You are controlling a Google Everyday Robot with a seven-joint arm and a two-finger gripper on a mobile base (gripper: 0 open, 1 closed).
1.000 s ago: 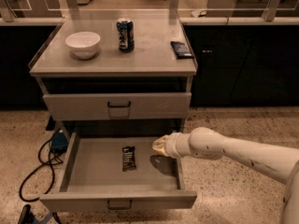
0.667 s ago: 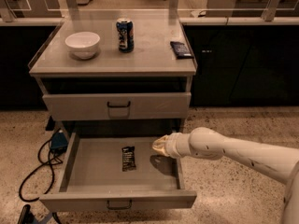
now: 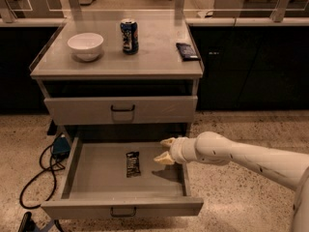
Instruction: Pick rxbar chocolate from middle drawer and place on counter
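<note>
The rxbar chocolate, a small black bar with white print, lies flat on the floor of the open middle drawer, near its middle. My gripper hangs over the drawer's right part, just right of the bar and a little above it, with its two cream fingers spread apart and nothing between them. The white arm reaches in from the right. The counter is the light-grey cabinet top above.
On the counter stand a white bowl, a dark soda can and a dark blue flat packet. The upper drawer is shut. A blue device and black cables lie on the floor left of the cabinet.
</note>
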